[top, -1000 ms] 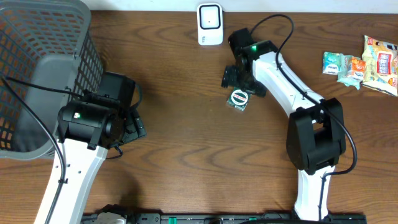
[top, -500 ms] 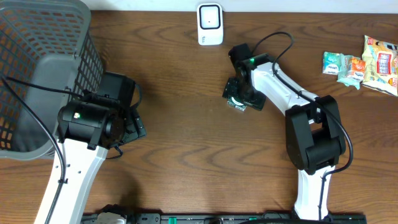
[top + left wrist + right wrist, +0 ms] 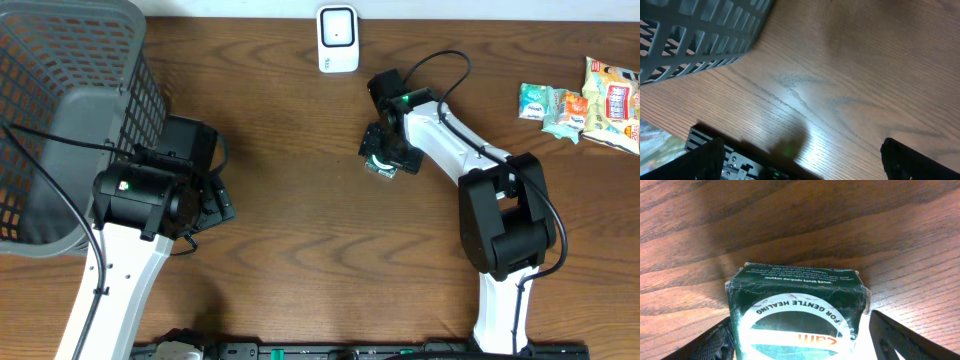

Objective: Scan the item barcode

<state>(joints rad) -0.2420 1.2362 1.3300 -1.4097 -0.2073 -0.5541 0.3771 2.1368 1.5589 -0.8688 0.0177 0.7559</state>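
Dark brown wood with a wavy, glossy grain forms the table [image 3: 300,230], which is seen from above. At its far left, a grey plastic basket [image 3: 60,100] with open lattice walls is tilted. A small white scanner [image 3: 338,40], a rounded rectangle with a darker window, is set upright at the far edge near the middle. Several crinkled, brightly printed snack packets [image 3: 585,100] are scattered at the far right.

A small dark green box [image 3: 380,165] is found flat on the wood, just in front of the scanner and a little to the right of it. In the right wrist view, the cardboard of the box [image 3: 797,295] is seen to be slightly worn at its corners. Fine white print runs along its top edge, and a round white label is marked "FOR GENTLE HEALING".

The right claw [image 3: 384,150] is lowered over this box, with one black finger [image 3: 895,340] on each side. The jaws are held wider than the box. A strip of bare wood is visible between the box and one finger, while the other finger is close against the opposite side; whether it touches cannot be told. The box is not lifted.

The left claw [image 3: 812,162] is held wide apart above bare wood beside the basket, with nothing between its black fingers [image 3: 705,160].
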